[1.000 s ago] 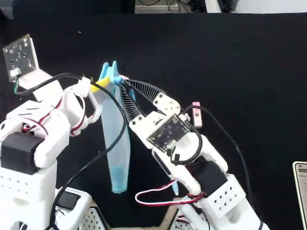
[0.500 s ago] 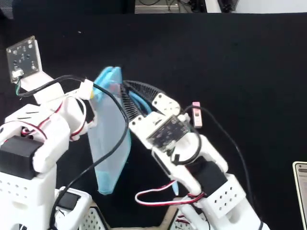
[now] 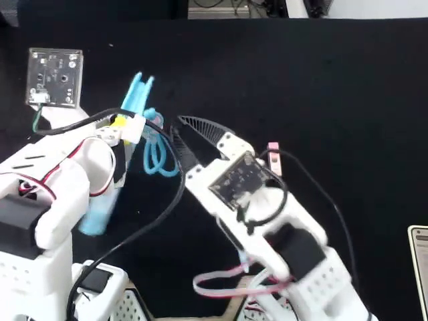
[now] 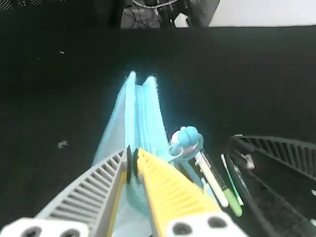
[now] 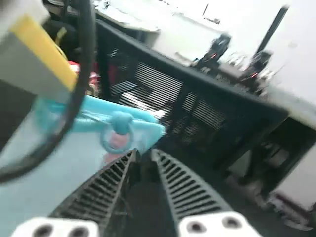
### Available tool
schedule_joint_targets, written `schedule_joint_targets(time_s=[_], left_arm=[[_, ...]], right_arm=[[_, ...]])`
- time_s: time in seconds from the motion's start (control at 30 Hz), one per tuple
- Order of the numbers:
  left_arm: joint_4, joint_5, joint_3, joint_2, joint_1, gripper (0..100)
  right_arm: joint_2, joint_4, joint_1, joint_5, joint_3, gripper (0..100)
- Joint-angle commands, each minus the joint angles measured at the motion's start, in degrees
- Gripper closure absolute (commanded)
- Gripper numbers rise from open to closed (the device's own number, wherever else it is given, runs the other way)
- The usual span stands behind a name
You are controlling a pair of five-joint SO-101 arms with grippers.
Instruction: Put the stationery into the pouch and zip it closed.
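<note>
My left gripper is shut on the edge of the light blue pouch, one grey and one yellow finger pinching it. In the high view the pouch hangs tilted in front of the left arm, its top pointing up. A blue loop strap and a round blue zip pull dangle beside it. A white pen and a green pen lie just past the pull. My right gripper sits close to the pouch's ring pull, its black ribbed fingers slightly open, holding nothing.
A small pink item lies on the black table right of the right arm. A pale object sits at the right edge. The left arm's camera board stands high at the far left.
The left arm swung the pouch leftward and away from the right gripper. The strap now hangs free between the arms. The right arm shifted slightly.
</note>
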Motion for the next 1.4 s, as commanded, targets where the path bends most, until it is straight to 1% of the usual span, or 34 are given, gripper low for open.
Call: schedule_joint_targets(time_s=[0.0, 0.03, 0.1, 0.2, 0.3, 0.37, 0.47, 0.57, 0.63, 0.7, 0.73, 0.8, 0.9, 1.0, 1.17, 1.27, 1.37], left_arm=[[0.2, -2.4, 1.6, -0.5, 0.1, 97], [0.2, -3.7, 2.5, -0.5, 0.1, 97], [0.2, -5.5, 3.6, -0.5, 0.2, 97], [1.3, -6.8, 4.2, -1.0, -0.3, 97], [1.9, -6.6, 5.2, -3.3, 0.0, 97], [1.7, -6.4, 6.5, -5.2, 0.0, 97], [1.7, -6.4, 8.5, -8.1, 0.0, 97], [1.7, -6.6, 10.4, -10.4, 0.0, 97], [1.8, -6.7, 11.5, -11.4, 0.0, 97], [1.8, -6.8, 12.6, -12.1, 0.1, 97], [1.7, -7.4, 13.1, -12.3, 0.1, 97], [1.8, -9.4, 13.3, -12.5, 0.1, 97], [2.1, -10.7, 13.3, -12.5, 0.2, 97], [2.3, -11.5, 13.4, -12.6, 0.2, 97], [4.3, -13.0, 12.9, -12.6, 1.1, 97], [4.8, -12.9, 12.9, -12.6, 1.4, 97], [4.7, -12.8, 13.1, -12.6, 1.4, 97]], right_arm=[[-3.7, 12.5, -3.3, -11.5, -7.7, 69.0], [-4.4, 13.7, -4.1, -13.8, -8.3, 65.8], [-4.9, 13.9, -5.6, -14.3, -7.3, 66.5], [-4.9, 12.9, -6.6, -10.2, -2.8, 74.7], [-5.3, 8.4, -8.2, -6.0, 3.3, 81.2], [-5.1, 4.4, -8.4, -3.8, 5.7, 81.8], [-4.8, 0.4, -8.4, -3.2, 5.9, 81.8], [-4.8, 3.3, -8.5, -3.1, 3.6, 80.2], [-4.8, 8.4, -8.8, -3.0, 1.1, 74.3], [-4.8, 13.4, -10.5, -3.0, -1.3, 68.0], [-4.8, 15.2, -11.8, -3.0, -2.2, 66.6], [-4.8, 17.6, -14.6, -3.0, -4.0, 67.9], [-4.4, 18.2, -16.5, -3.0, -5.5, 71.2], [-0.7, 18.1, -16.6, -2.5, -6.6, 70.7], [8.7, 18.2, -16.3, 2.2, -11.8, 70.5], [12.2, 18.4, -16.3, 2.2, -14.1, 70.5], [12.4, 18.1, -16.3, 2.3, -14.8, 70.5]])
